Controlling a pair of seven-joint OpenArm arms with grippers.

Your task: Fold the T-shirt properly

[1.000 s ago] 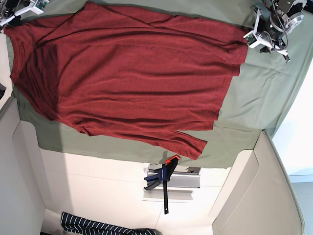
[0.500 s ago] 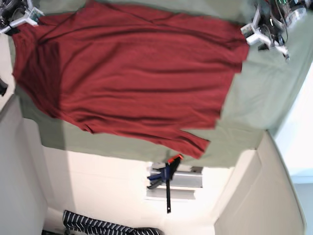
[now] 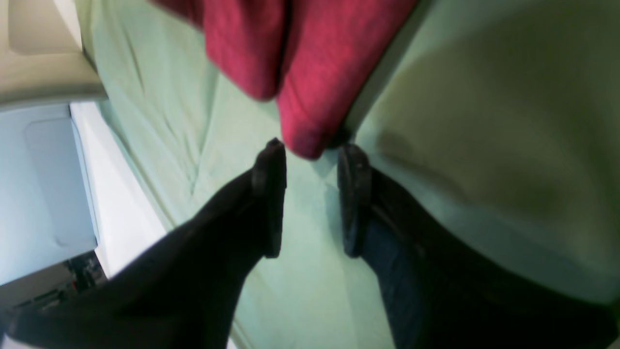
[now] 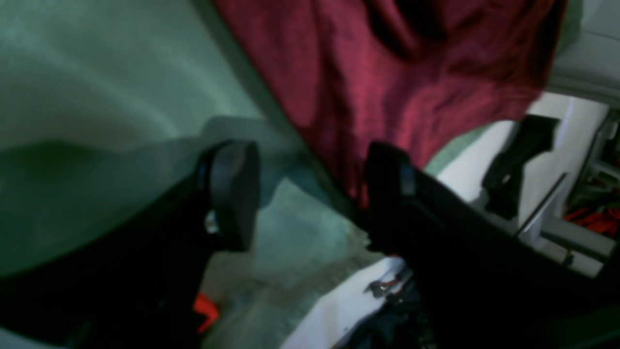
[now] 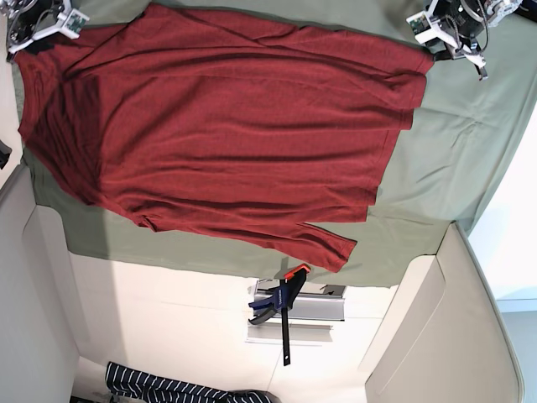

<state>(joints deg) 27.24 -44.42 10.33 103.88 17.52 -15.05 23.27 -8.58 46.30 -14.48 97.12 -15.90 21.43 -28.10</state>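
The red T-shirt (image 5: 218, 126) lies spread flat on the green cloth (image 5: 453, 151), one sleeve (image 5: 323, 243) pointing toward the cloth's near edge. My left gripper (image 5: 432, 40) is at the shirt's top right corner. In the left wrist view it (image 3: 313, 145) is open, and the tip of the red shirt corner (image 3: 302, 121) sits right at its fingertips (image 3: 271, 194). My right gripper (image 5: 33, 38) is at the top left corner. It (image 4: 310, 150) is open too, with the shirt edge (image 4: 387, 97) running beside one finger (image 4: 387, 194).
A blue and orange clamp (image 5: 281, 306) is fixed at the table's edge below the cloth. A striped dark garment (image 5: 168, 390) lies at the bottom of the base view. Pale padded panels (image 5: 419, 336) flank the table on both sides.
My left arm has moved up and left, closing in on the shirt's top right corner. The right arm has shifted only slightly at the top left corner. The shirt lies as before.
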